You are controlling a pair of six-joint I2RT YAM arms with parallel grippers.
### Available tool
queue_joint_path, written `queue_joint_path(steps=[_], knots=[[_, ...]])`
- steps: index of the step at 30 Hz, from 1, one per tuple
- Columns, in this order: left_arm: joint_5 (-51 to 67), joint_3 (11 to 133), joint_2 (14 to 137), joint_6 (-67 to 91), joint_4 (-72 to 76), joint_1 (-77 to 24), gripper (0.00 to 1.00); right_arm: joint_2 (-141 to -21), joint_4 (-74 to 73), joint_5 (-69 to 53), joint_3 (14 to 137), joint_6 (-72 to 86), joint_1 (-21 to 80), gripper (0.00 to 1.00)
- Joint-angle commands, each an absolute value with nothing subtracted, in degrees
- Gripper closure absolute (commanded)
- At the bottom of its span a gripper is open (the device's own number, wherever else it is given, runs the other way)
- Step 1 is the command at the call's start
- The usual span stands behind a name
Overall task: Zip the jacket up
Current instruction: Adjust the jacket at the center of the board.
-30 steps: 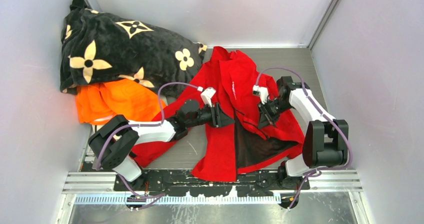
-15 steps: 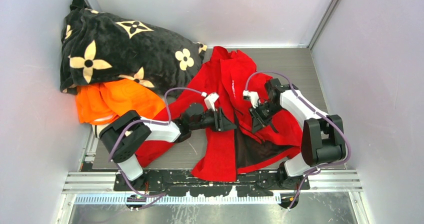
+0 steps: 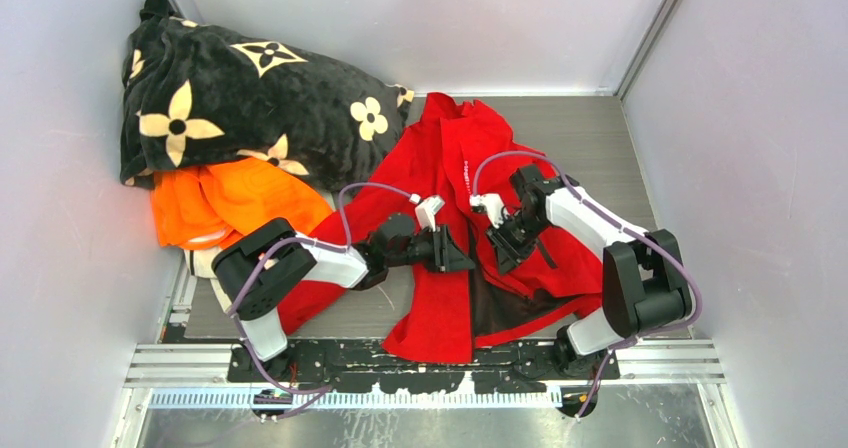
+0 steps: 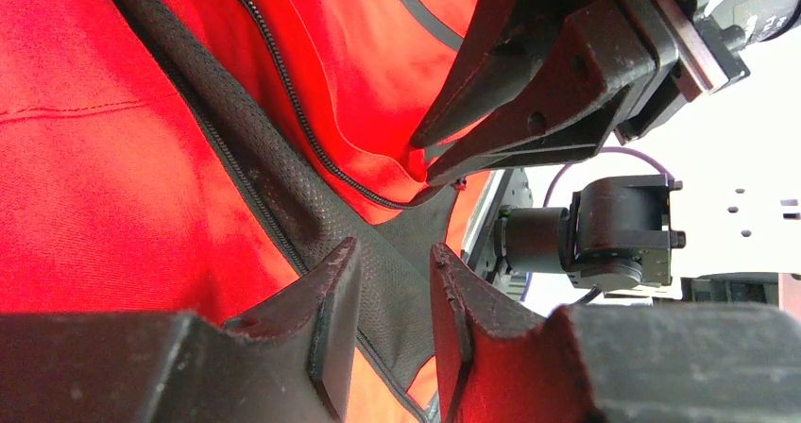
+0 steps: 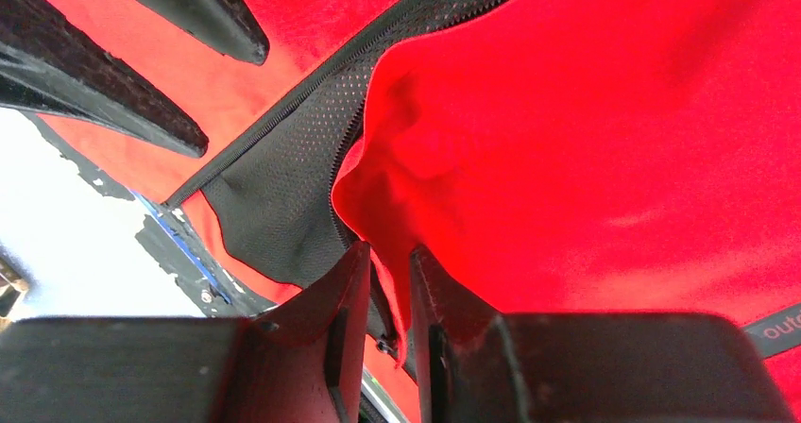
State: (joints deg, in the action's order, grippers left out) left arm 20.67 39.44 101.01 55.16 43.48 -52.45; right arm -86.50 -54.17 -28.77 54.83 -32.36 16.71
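The red jacket [image 3: 450,158] lies unzipped on the table, its dark mesh lining [image 3: 500,303] showing in the gap between the front panels. My left gripper [image 3: 465,262] hovers over the left front edge, nearly closed; the lining and zip teeth [image 4: 293,111] show through the gap between its fingers [image 4: 392,258]. My right gripper [image 3: 500,251] faces it a few centimetres away on the right front edge. Its fingers [image 5: 389,291] stand slightly apart, with a loose red fold of the jacket's edge [image 5: 378,187] hanging between them. Each wrist view shows the other gripper's fingers [image 4: 491,130] [image 5: 142,111] close by.
A black flower-patterned blanket [image 3: 230,88] is heaped at the back left, with an orange garment [image 3: 235,203] under its near side. Grey walls [image 3: 740,168] close in on both sides. A metal rail [image 3: 420,368] runs along the near edge by the arm bases.
The right gripper has moved left and nearer along the jacket's edge and opened from shut. The left gripper has moved down and a little nearer, and its jaws have narrowed a little.
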Motion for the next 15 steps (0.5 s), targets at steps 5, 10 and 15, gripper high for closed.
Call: queue_joint_path(steps=[5,10,15], knots=[[21.33,40.62,100.98,55.0,45.79,-53.19,0.67,-81.44,-55.52,-27.49,52.84,-35.25,17.96,0.68],[20.69,40.91,101.29,55.36,45.36,-53.95,0.67,-81.97,-56.55,-26.64,51.86,-37.01,19.91,0.68],[19.77,40.46,100.13,55.46,44.85,-53.96,0.66,-83.04,-54.95,-24.8,51.34,-35.3,22.02,0.68]])
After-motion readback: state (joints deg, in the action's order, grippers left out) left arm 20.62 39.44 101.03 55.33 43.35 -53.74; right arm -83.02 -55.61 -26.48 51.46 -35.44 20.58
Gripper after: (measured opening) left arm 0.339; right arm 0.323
